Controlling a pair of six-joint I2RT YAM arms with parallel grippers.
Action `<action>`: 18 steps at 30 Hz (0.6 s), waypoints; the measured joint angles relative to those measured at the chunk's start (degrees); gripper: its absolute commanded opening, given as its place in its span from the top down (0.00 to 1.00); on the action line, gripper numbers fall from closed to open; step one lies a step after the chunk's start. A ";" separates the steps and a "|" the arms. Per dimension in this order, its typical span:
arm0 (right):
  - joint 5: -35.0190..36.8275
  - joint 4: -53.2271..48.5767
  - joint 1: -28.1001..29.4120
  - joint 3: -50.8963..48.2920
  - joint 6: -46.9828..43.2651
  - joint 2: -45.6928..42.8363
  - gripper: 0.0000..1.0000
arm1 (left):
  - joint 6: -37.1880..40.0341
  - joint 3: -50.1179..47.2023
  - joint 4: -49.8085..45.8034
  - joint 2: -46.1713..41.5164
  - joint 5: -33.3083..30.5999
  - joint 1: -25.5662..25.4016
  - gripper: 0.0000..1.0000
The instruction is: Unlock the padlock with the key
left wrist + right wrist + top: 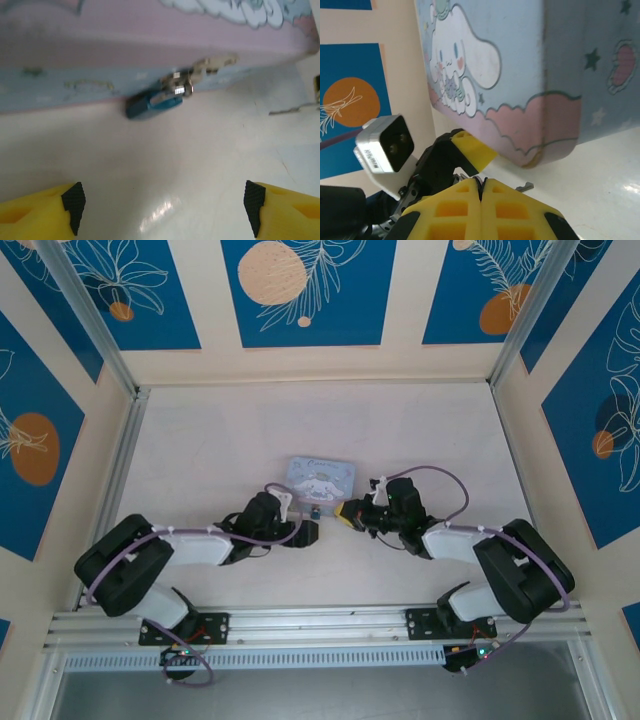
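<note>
White table (400, 440); left wrist resolves padlock (150, 105) at tin (75, 65) clasp (212, 64).

Here's a robot lab test booth: left arm (190, 545) and right arm (470, 540) bolted to an aluminium rail (320, 625), white table (330, 430), blue leaf-print panels (300, 290) all round.

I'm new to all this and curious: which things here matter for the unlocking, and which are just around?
For the job: padlock; left gripper, open; right gripper, shut.
Just around: cartoon tin, whose clasp carries the padlock; blue wall panels.
</note>
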 measured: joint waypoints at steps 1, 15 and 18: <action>0.11 0.20 -0.28 0.02 0.00 0.39 1.00 | 0.28 0.00 1.62 1.07 -0.61 -0.04 0.17; -0.50 0.61 -6.75 4.66 -0.02 5.07 1.00 | 2.51 6.32 16.46 14.23 -4.85 -0.79 0.20; -0.98 0.63 -7.43 4.68 -0.02 5.73 1.00 | 2.29 8.22 18.62 16.79 -5.55 -1.36 0.20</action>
